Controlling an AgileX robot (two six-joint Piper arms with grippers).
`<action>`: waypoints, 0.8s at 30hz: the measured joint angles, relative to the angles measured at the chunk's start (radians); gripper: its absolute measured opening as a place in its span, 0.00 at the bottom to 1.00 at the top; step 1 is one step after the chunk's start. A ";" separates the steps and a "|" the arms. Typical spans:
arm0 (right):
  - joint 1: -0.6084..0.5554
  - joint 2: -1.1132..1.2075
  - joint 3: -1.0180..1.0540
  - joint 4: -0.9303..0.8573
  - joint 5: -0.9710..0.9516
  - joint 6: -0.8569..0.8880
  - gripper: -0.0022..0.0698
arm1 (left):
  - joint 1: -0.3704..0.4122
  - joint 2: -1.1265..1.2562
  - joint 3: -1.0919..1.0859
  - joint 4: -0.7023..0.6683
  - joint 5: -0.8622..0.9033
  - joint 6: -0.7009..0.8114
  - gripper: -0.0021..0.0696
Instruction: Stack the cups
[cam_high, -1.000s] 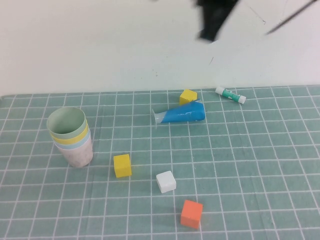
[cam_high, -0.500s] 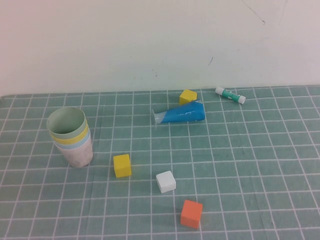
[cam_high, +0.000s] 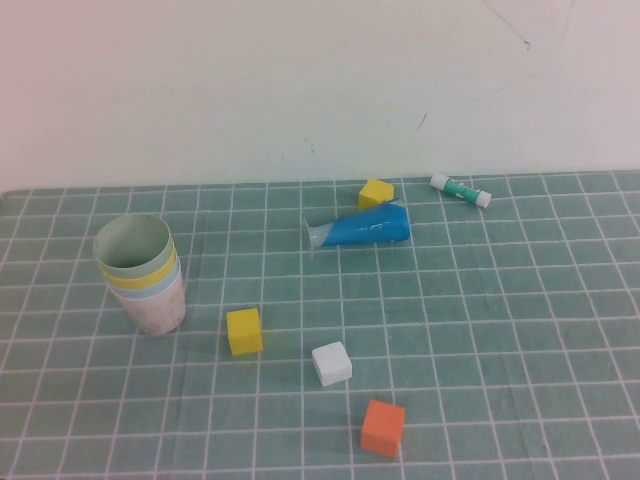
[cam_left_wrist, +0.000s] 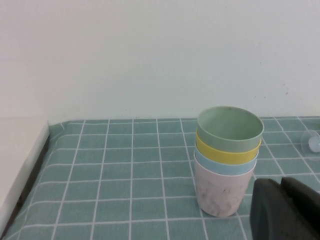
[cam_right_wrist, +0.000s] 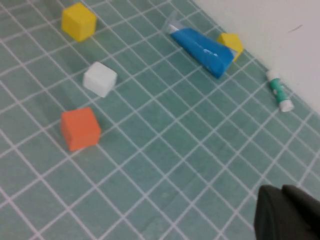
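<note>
The cups stand nested in one upright stack (cam_high: 142, 280) at the left of the green grid mat. The sage green cup (cam_left_wrist: 230, 129) is on top, then the yellow cup (cam_left_wrist: 227, 153), the light blue cup (cam_left_wrist: 224, 167) and the pale pink cup (cam_left_wrist: 219, 192) at the bottom. In the left wrist view my left gripper (cam_left_wrist: 281, 186) is shut, holds nothing and sits well short of the stack, higher up than it. My right gripper (cam_right_wrist: 282, 191) is shut and empty over bare mat, far from the cups. Neither arm shows in the high view.
A blue tube (cam_high: 365, 228) lies near the back wall beside a yellow cube (cam_high: 376, 193) and a glue stick (cam_high: 461, 190). Another yellow cube (cam_high: 244, 331), a white cube (cam_high: 331, 363) and an orange cube (cam_high: 383, 427) lie mid-mat. The mat's left edge (cam_left_wrist: 30, 175) is several grid squares from the stack.
A dark blurred arm at the top of the high view one second ago has left the picture. The cups and the other objects have not moved.
</note>
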 joint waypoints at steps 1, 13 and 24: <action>0.000 -0.019 0.036 0.027 -0.021 0.000 0.03 | 0.000 0.000 0.000 -0.001 0.000 0.000 0.03; 0.000 -0.077 0.277 0.091 -0.073 0.002 0.03 | 0.000 0.000 0.000 -0.005 0.002 0.002 0.03; 0.000 -0.083 0.304 0.053 -0.117 -0.008 0.03 | 0.000 0.000 0.000 -0.005 0.002 0.002 0.03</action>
